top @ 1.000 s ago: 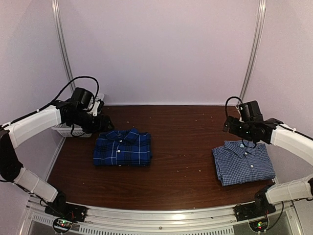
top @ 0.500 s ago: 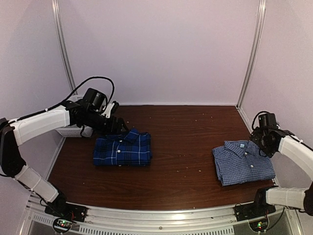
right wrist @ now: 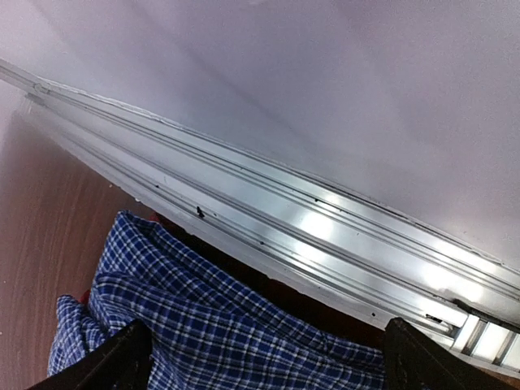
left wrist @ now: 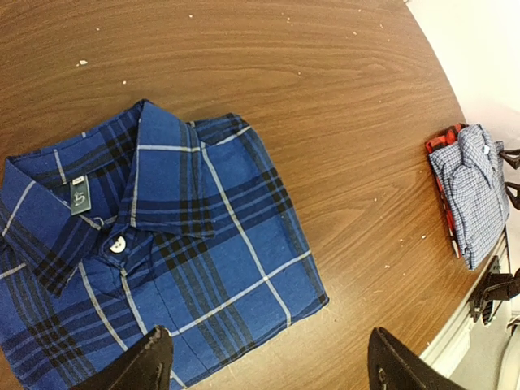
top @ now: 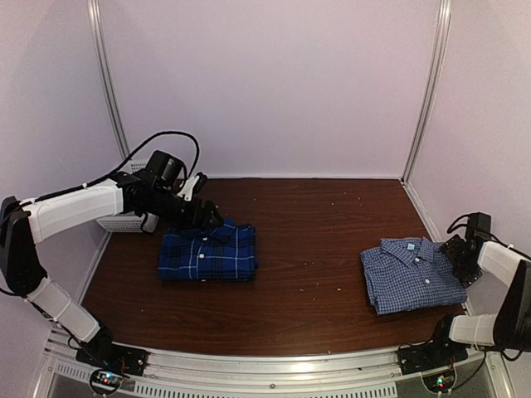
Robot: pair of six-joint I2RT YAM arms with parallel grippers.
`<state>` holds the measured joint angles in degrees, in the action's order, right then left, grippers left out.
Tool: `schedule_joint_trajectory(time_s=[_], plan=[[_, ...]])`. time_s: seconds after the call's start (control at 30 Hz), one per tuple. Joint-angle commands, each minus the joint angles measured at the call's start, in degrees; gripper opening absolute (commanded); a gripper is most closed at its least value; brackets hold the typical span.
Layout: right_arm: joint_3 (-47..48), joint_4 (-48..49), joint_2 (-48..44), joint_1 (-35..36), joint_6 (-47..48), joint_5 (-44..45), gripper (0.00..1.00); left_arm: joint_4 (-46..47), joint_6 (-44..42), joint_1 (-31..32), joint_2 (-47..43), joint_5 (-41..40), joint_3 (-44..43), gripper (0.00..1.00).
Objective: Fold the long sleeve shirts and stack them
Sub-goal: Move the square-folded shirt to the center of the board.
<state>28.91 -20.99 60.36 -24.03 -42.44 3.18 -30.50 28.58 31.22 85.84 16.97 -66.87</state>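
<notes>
1. Since a second ago the right arm (top: 502, 261) has drawn back from above the small-check shirt (top: 411, 278) to the right edge of the counter (top: 315, 240). The left arm (top: 75, 209) has swung from the basket side over to the plaid shirt (top: 207, 255). Neither shirt has shifted.
2. Both arm bases sit on the aluminium rail (top: 274, 365) at the near edge.
3. The right arm is folded low along the right edge. The right fingers (top: 459, 255) hang just beside the small-check shirt's right side, spread wide with nothing between them.
4. The small-check shirt lies folded at the near right of the counter, collar toward the far side.
5. The plaid shirt lies folded at the left, buttoned, collar toward the far side. It is well apart from the other shirt and they are not stacked.
6. The left arm reaches in from the left with its elbow raised. The left fingers (top: 209, 217) are over the plaid shirt's collar, spread wide and empty; whether they touch the cloth I cannot tell.
7. A white mesh basket (top: 116, 222) stands behind the left arm at the far left.
8. The counter is dark wood grain flecked with pale crumbs. It is enclosed by pale lilac walls (top: 274, 83) with aluminium uprights (top: 106, 83).
</notes>
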Motion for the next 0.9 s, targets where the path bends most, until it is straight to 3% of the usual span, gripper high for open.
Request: schedule_joint_trajectory(time_s=[0.0,0.27,0.4,0.63,0.87], plan=[[-2.13,6.72,3.16,-1.87,1.68,-10.08,1.00,2.72,-0.01,0.33,-0.57,0.95,0.12,0.84],[-9.78,15.94,5.18,-1.73,-3.54,-21.32,1.00,3.28,0.60,0.42,-0.76,1.26,1.10,0.84],[-12.34,18.35,4.38,0.61,-7.22,-22.69,1.00,3.60,0.72,0.50,-0.75,1.43,1.38,0.84],[-13.81,20.86,2.39,13.79,-17.84,-17.88,1.00,4.54,1.42,1.17,-0.61,1.53,2.00,0.84],[-16.69,26.05,1.47,33.14,-32.07,-10.31,1.00,5.67,2.15,2.88,-0.33,2.10,2.81,0.85]])
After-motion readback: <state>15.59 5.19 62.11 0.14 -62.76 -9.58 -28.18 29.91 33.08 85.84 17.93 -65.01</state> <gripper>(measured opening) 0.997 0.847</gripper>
